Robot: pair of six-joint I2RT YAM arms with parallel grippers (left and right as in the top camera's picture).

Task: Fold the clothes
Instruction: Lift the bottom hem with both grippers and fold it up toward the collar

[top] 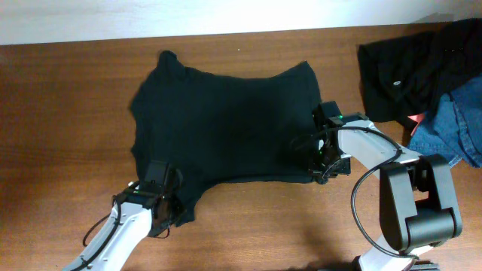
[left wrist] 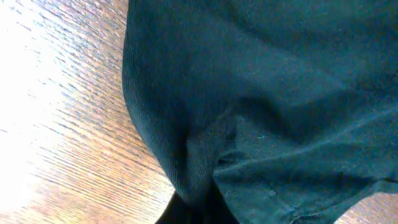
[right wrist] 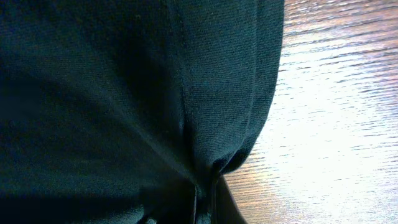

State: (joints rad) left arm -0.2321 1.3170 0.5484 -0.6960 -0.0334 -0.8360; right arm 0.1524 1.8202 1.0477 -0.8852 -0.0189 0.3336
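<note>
The clothes [top: 226, 120], a black T-shirt, lie spread out and rumpled on the middle of the wooden table. My left gripper [top: 167, 199] is at the shirt's near left corner and is shut on a pinch of the fabric. In the left wrist view the cloth [left wrist: 261, 93] bunches down into the closed left gripper [left wrist: 198, 208]. My right gripper [top: 322, 162] sits at the shirt's near right edge, also shut on the fabric. The right wrist view shows a fold of the cloth [right wrist: 155, 93] drawn into the closed right gripper [right wrist: 206, 198]. No logo shows.
A heap of dark garments [top: 407, 68] lies at the back right, with blue jeans [top: 459, 124] and a small red item [top: 416, 120] beside it. Bare wooden table [top: 68, 113] surrounds the shirt. The table's far edge meets a white wall.
</note>
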